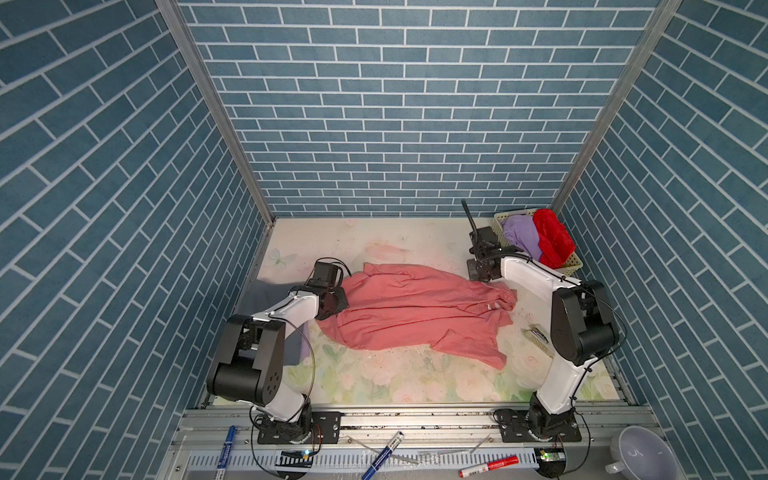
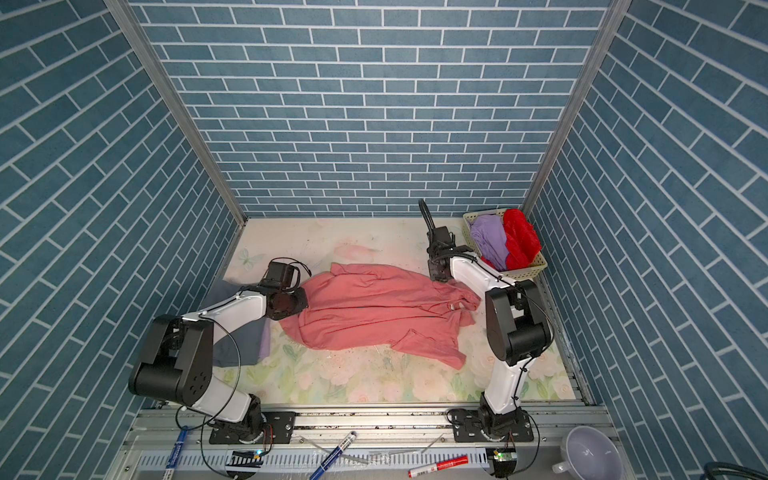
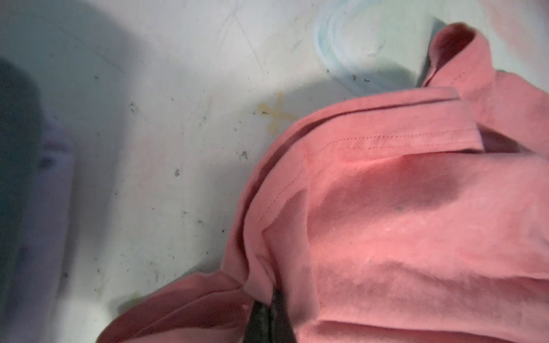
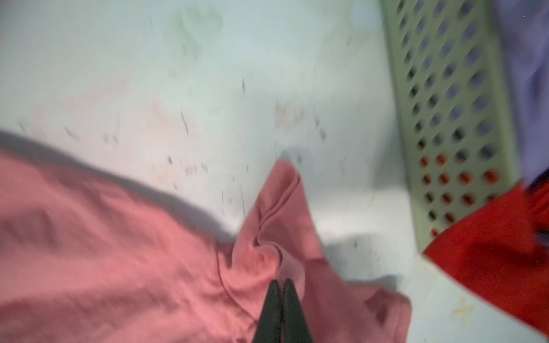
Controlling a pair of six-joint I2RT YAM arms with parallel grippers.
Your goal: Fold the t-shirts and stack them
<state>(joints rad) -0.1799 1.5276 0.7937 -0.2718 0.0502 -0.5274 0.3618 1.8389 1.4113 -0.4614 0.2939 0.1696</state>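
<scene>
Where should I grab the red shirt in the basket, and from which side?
Pinch the red shirt by the crumpled mound standing above the basket rim, coming straight down: the lattice walls block side approaches, and the lavender shirt lies against it.

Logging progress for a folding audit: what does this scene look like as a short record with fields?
shirt in work: salmon pink t-shirt, spread out and rumpled, not yet folded
surface: floral table
left tool: shut, pinching the pink shirt's hem end
right tool: shut, pinching the pink shirt's edge at the collar end
basket: far right corner, holds lavender t-shirt and red t-shirt
left edge: grey t-shirt, lying partly under the left arm
</scene>
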